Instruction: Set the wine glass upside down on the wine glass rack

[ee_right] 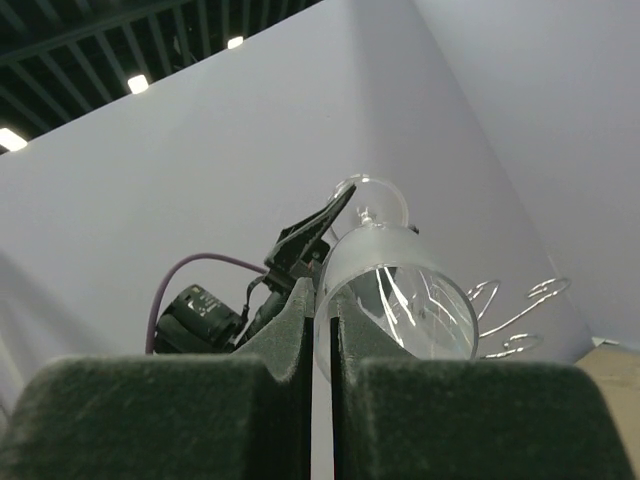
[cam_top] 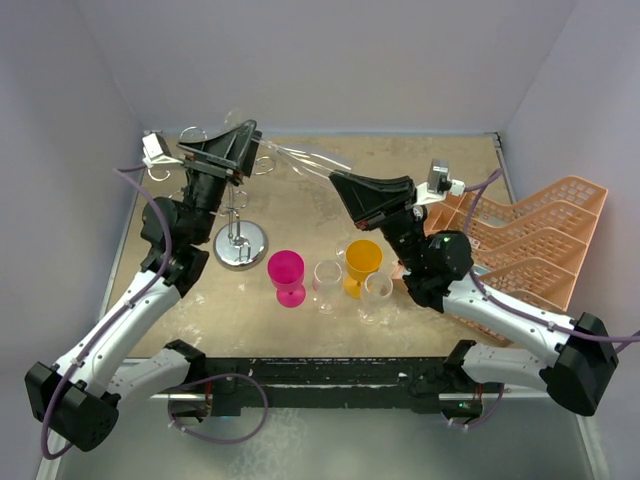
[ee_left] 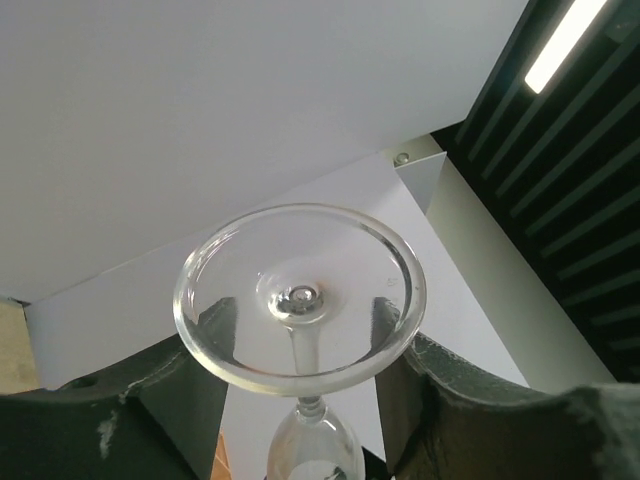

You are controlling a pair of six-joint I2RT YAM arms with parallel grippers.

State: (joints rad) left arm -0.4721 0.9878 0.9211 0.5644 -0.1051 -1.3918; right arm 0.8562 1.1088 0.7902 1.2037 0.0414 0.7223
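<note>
The wine glass [cam_top: 300,158] is in the air over the far middle of the table [cam_top: 310,215], lying almost on its side between the two arms. Its foot points left and its bowl points right. The left gripper [cam_top: 243,130] has the stem between its open fingers, just past the round foot [ee_left: 300,300], and they are still closing. The right gripper [cam_top: 336,180] has its fingers [ee_right: 290,330] closed to a thin slit, and the bowl's rim [ee_right: 395,300] sits in that slit.

The wine glass rack [cam_top: 240,245] stands just below the left gripper. Its curled arms [ee_right: 520,300] are near the glass, but I cannot tell if they touch it.

Nearer, four glasses stand upright in a row: a pink glass [cam_top: 287,275], a clear glass [cam_top: 327,280], an orange glass [cam_top: 363,262] and a second clear glass [cam_top: 377,292]. A peach crate [cam_top: 540,235] lies at the right, partly covered by the right arm.
</note>
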